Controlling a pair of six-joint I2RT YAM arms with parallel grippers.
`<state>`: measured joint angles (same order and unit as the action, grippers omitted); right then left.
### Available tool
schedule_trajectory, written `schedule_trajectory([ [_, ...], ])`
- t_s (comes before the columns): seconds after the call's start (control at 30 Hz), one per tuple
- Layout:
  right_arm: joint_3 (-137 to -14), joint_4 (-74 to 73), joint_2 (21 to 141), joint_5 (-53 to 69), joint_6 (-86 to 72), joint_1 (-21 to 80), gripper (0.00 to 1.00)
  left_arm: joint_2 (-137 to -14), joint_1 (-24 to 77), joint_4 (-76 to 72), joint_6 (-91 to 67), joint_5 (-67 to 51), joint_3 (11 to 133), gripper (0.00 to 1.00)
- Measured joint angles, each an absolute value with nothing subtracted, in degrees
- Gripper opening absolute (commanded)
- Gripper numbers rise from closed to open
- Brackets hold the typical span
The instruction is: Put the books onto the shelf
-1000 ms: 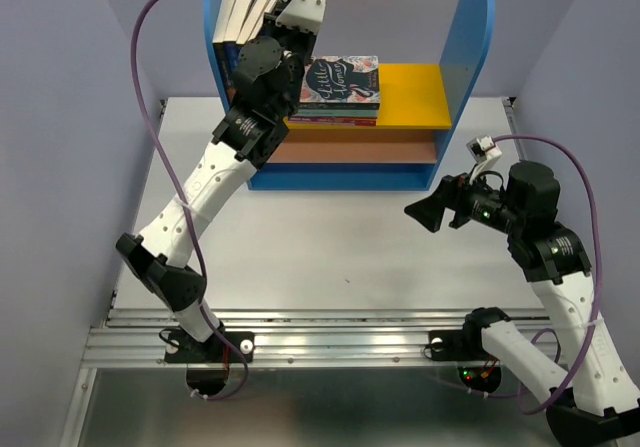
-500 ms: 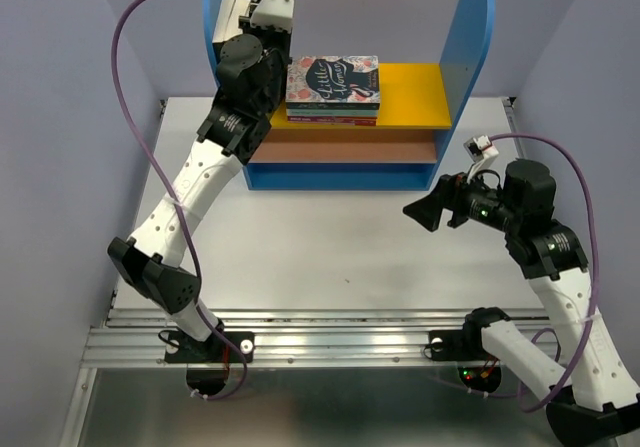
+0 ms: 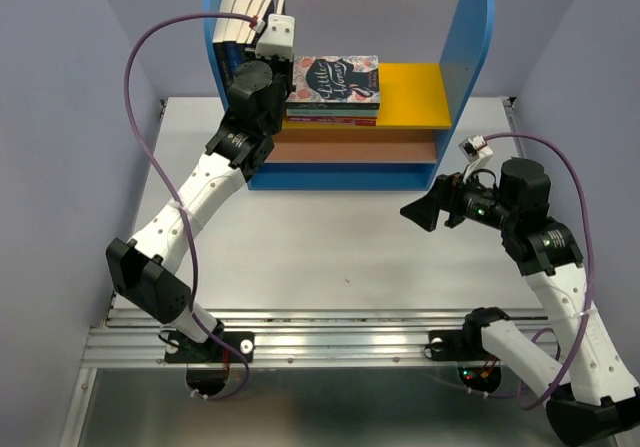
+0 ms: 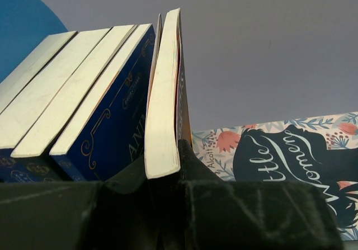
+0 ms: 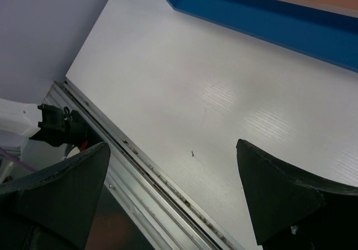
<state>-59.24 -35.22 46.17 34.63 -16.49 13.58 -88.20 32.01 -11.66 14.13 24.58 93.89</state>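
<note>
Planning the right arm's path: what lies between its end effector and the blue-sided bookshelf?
Only bare white tabletop, with a tiny dark speck, lies between the right end effector and the blue-sided bookshelf; the right wrist view shows it.

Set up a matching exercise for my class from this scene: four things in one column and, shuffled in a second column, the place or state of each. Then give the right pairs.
Column one
1. left jaws
2. right jaws
3. Little Women book
4. row of upright books

Column two
A. lying flat on the yellow board
B. open above the table
C. shut on a thin paperback
D. standing beside the blue side panel

Pairs: 1-C, 2-B, 3-A, 4-D
</note>
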Motion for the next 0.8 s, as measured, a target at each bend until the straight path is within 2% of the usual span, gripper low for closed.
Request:
schedule_trajectory([
  [0.23,-59.1,-35.1,46.1,35.2,-16.7,13.6,1.0,-87.7,32.0,-13.6,12.0,27.3,92.2,0.0],
  [0.3,-59.1,-35.1,46.1,35.4,-16.7,13.6,1.0,-87.7,32.0,-13.8,11.6,28.1,92.2,0.04],
  [0.33,-59.1,-35.1,46.1,35.4,-16.7,13.6,1.0,-87.7,32.0,-13.8,11.6,28.3,92.2,0.06],
  [0.37,-59.1,-35.1,46.1,35.5,-16.7,13.6,1.0,-87.7,32.0,-13.8,11.5,28.5,92.2,0.13],
  [0.47,-59.1,-35.1,46.0,35.6,-16.7,13.6,1.0,-87.7,32.0,-13.8,11.0,28.9,92.2,0.2],
  [0.63,-59.1,-35.1,45.8,35.8,-16.7,13.6,1.0,-87.6,32.0,-14.3,10.3,29.8,91.3,0.26],
  [0.67,-59.1,-35.1,45.8,35.8,-16.8,13.6,1.0,-87.6,32.0,-14.3,10.2,29.9,91.1,0.4],
  [0.7,-59.1,-35.1,45.8,35.9,-16.8,13.6,1.0,-87.6,32.0,-14.3,10.1,29.9,91.0,0.45],
  [0.8,-59.1,-35.1,45.8,36.0,-16.9,13.6,1.0,-87.6,32.0,-14.7,9.8,30.2,90.9,0.47],
])
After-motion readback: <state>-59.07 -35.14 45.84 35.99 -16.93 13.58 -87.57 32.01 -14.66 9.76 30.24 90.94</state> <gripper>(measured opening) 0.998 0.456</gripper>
